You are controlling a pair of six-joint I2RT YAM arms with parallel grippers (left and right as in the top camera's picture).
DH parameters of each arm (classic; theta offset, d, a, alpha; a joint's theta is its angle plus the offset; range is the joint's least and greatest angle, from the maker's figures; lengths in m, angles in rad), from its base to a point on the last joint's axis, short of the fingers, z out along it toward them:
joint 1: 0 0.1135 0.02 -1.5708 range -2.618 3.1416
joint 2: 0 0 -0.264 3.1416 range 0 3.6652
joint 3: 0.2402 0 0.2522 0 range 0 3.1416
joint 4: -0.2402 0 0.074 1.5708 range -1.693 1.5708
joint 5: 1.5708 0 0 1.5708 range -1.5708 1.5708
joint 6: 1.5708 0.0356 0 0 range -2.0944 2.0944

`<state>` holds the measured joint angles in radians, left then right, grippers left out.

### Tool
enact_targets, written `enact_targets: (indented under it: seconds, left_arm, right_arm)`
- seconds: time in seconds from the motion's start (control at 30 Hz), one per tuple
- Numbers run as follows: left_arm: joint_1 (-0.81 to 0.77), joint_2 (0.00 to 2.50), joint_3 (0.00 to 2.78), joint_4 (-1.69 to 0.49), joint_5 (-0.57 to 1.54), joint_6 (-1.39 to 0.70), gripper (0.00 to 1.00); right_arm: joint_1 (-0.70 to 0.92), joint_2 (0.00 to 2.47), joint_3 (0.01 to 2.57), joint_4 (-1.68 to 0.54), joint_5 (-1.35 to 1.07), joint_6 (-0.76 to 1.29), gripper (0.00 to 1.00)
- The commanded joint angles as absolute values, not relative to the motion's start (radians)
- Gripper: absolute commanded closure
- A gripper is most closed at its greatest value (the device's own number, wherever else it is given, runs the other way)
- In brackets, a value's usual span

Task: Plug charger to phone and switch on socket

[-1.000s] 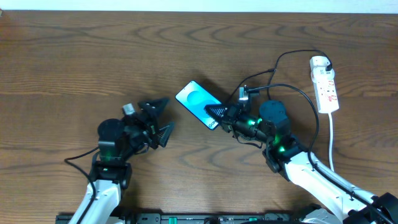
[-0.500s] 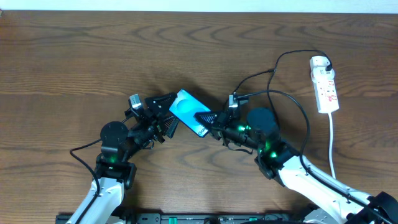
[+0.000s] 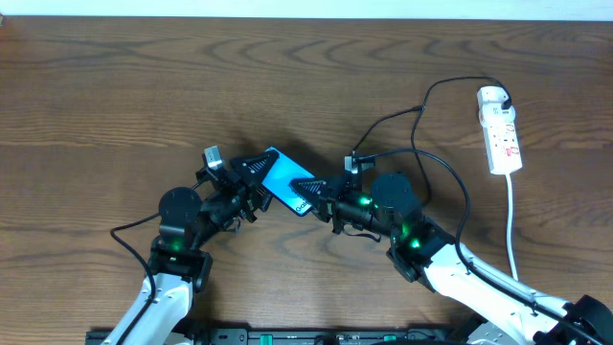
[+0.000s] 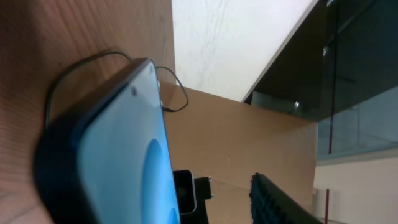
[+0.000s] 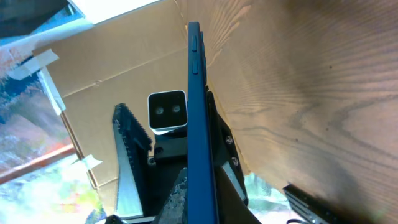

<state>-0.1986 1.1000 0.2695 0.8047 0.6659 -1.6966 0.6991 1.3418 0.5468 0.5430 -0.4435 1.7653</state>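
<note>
The phone (image 3: 284, 178) is sitting mid-frame between the left gripper (image 3: 253, 182) and right gripper (image 3: 314, 192); the power strip (image 3: 503, 134) is lying at upper right.

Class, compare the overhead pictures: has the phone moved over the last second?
Yes. The phone has shifted left and a little down the picture, ending farther from the socket, which has stayed put.

**Wooden table** (image 3: 115, 96): brown, with bold curved grain, filling the overhead view.
**Pale strip** (image 3: 306, 8): runs along the table's far edge.
**Cardboard panel** (image 4: 249, 137): tan, seen in the left wrist view, below a white surface (image 4: 236, 37) and beside dark glass (image 4: 354, 62).
**Cardboard sheet** (image 5: 118, 56): seen in the right wrist view, bearing pale tape strips (image 5: 34, 65) near its edge.
</note>
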Motion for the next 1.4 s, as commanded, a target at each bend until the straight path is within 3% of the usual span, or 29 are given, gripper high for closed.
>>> enact_targets:
  seconds: [0.0,0.27,0.43,0.7,1.07,1.17,1.37]
  left_arm:
    - [-0.202,1.098,0.282,0.822,0.631,-1.681,0.52]
    - [-0.202,1.098,0.282,0.821,0.616,-1.681,0.62]
    - [-0.202,1.098,0.282,0.821,0.616,-1.681,0.73]
    - [-0.202,1.098,0.282,0.821,0.617,-1.682,0.79]
    - [-0.202,1.098,0.282,0.821,0.647,-1.681,0.81]
    - [-0.202,1.098,0.282,0.821,0.647,-1.68,0.88]
    - [-0.202,1.098,0.282,0.821,0.647,-1.646,0.91]
  right_arm:
    - [0.722,1.342,0.557,0.537,-0.477,1.829,0.99]
    - [0.749,1.342,0.557,0.531,-0.475,1.87,0.99]
    - [0.765,1.342,0.557,0.53,-0.452,1.855,0.99]
    - [0.801,1.342,0.557,0.531,-0.373,1.441,0.99]
    - [0.799,1.342,0.557,0.532,-0.335,1.443,0.99]
    - [0.799,1.342,0.557,0.532,-0.335,1.45,0.99]
    - [0.799,1.342,0.557,0.532,-0.357,1.615,0.92]
